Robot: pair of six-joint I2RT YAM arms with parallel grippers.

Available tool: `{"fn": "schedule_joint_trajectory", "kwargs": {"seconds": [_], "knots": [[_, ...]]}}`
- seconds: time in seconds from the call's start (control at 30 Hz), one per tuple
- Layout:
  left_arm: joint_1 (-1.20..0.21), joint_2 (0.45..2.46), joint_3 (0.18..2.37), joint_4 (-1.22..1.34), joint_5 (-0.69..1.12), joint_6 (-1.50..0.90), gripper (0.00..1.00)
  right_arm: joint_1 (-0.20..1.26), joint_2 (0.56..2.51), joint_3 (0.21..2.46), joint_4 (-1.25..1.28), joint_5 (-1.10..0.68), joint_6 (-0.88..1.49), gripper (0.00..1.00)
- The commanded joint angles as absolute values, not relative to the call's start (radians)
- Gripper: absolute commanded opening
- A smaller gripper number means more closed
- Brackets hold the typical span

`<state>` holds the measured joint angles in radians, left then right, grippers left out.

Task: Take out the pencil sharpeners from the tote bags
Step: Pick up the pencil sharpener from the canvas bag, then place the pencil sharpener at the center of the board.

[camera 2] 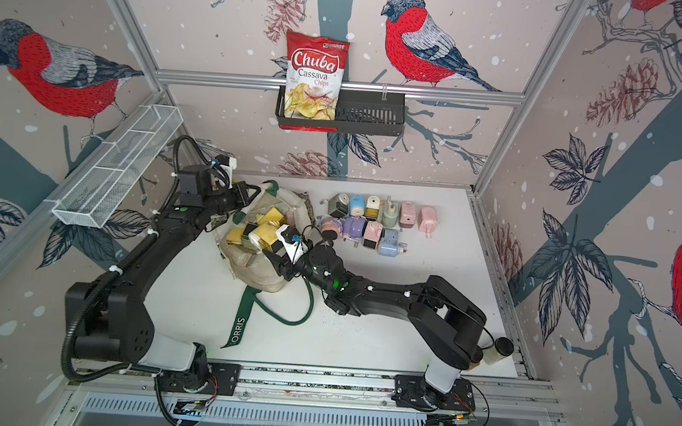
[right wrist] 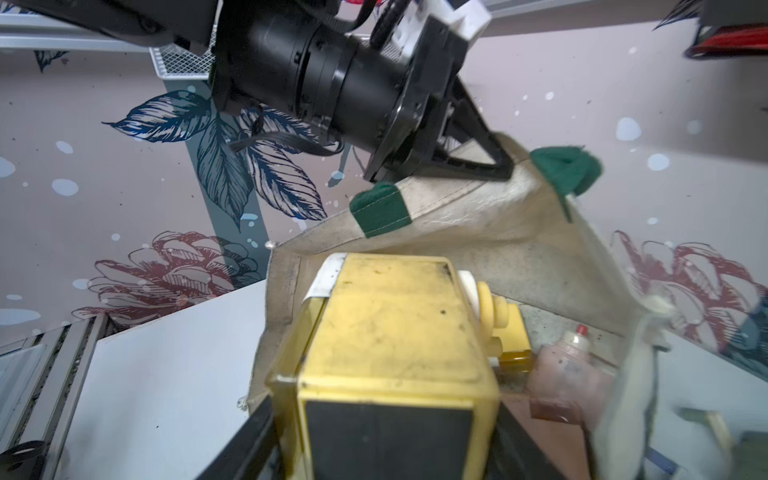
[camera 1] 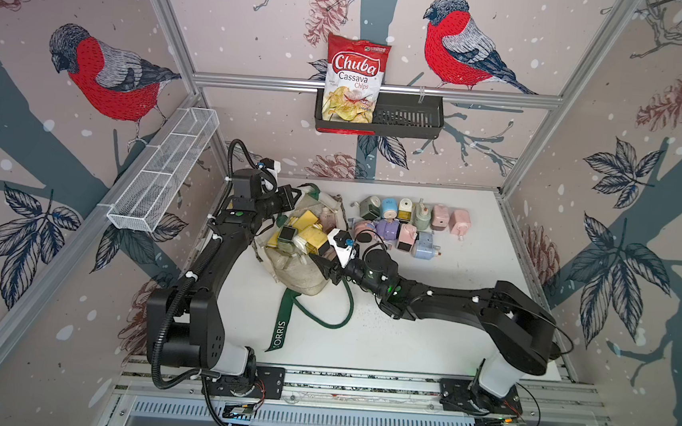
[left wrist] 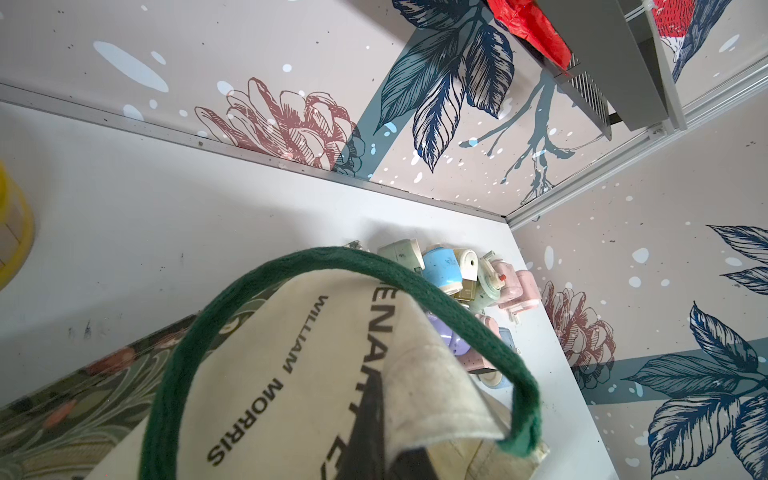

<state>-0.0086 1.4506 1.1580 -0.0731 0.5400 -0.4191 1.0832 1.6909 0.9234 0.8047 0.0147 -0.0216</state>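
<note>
The cream tote bag (camera 1: 305, 280) (camera 2: 262, 272) lies open-mouthed left of the table's middle, with several pencil sharpeners inside. My left gripper (camera 1: 291, 199) (camera 2: 246, 193) (left wrist: 390, 449) is shut on the bag's far rim, holding it up; the left wrist view shows canvas pinched between dark fingers (left wrist: 368, 432). At the near side of the mouth, my right gripper (camera 1: 321, 256) (camera 2: 275, 254) (right wrist: 386, 440) is shut on a yellow pencil sharpener (right wrist: 395, 332) (camera 1: 315, 238). A pink sharpener (right wrist: 569, 370) lies deeper in the bag. Several pastel sharpeners (camera 1: 409, 223) (camera 2: 376, 223) (left wrist: 457, 278) lie in two rows on the table to the right.
The bag's green straps (camera 1: 323, 316) trail over the table toward the front. A chips bag (camera 1: 356, 78) stands in a black basket (camera 1: 411, 121) on the back wall. A white wire basket (camera 1: 163, 171) hangs on the left wall. A jar (camera 2: 498, 350) stands at the front right.
</note>
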Motion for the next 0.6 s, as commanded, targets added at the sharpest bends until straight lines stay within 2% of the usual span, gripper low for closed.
{"fn": "schedule_joint_trajectory", "kwargs": {"seconds": [0.0,0.1,0.57], "knots": [[-0.003,1.456,1.157,-0.067,0.512,-0.42,0.0,1.076,1.611,0.884,0.717,0.107,-0.06,0.52],[-0.006,1.459,1.16,-0.069,0.52,-0.425,0.0,1.036,1.525,0.826,0.664,0.151,-0.059,0.52],[-0.008,1.457,1.161,-0.071,0.521,-0.428,0.0,0.66,1.174,0.589,0.511,0.198,0.15,0.52]]}}
